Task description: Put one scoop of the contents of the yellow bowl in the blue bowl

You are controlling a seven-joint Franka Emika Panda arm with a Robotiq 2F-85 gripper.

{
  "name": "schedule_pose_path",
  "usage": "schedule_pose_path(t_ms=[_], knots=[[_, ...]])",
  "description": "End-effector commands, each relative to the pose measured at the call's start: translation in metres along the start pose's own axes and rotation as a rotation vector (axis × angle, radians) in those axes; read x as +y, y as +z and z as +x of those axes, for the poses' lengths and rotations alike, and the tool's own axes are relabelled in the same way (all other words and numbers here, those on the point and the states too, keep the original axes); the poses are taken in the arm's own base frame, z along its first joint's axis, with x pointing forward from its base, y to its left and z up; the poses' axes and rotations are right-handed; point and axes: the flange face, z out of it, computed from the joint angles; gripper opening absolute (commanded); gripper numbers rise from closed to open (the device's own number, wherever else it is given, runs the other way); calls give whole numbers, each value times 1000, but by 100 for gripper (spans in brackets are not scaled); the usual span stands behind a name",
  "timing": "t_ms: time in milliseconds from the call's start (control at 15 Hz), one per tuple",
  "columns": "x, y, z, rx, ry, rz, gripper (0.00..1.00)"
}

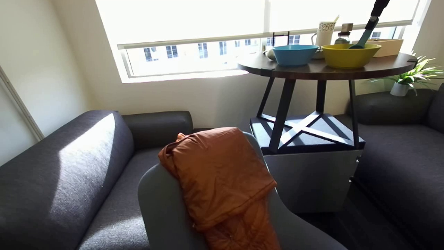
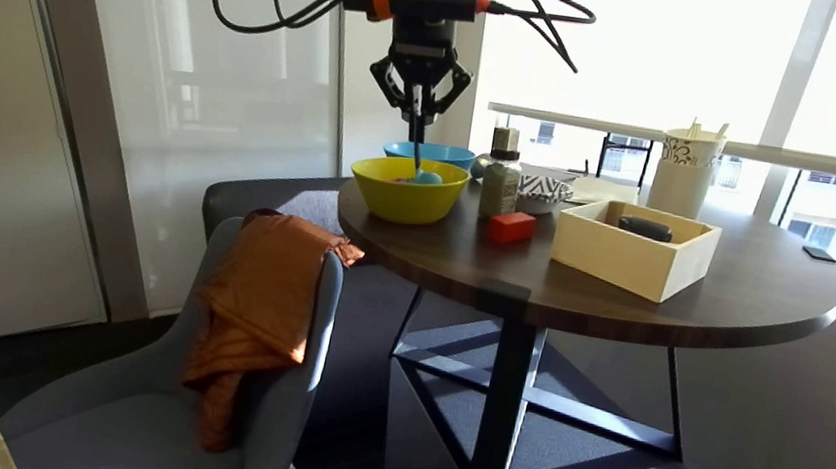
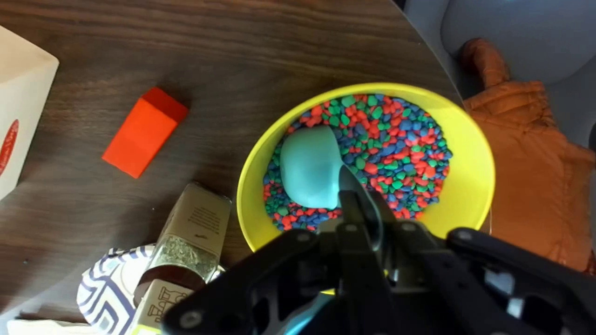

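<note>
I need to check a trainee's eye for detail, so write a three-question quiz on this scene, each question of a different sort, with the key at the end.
1. Multiple choice: what is the gripper holding?
a) the red block
b) the teal scoop
c) the bottle

2. True or false: the head of the teal scoop is in the yellow bowl, not in the blue bowl.

3. Short answer: which three colours show among the small pieces in the yellow bowl?

Key:
1. b
2. True
3. Red, green and blue
</note>
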Motion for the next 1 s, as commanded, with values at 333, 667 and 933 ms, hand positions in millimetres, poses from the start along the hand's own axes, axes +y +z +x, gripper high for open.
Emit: schedule_pose_path(t_ms=[333,667,933], knots=[[38,3,-4,-43,166,142,9],[51,10,-9,-73,199,186,9],[66,15,-11,-135,266,268,2]])
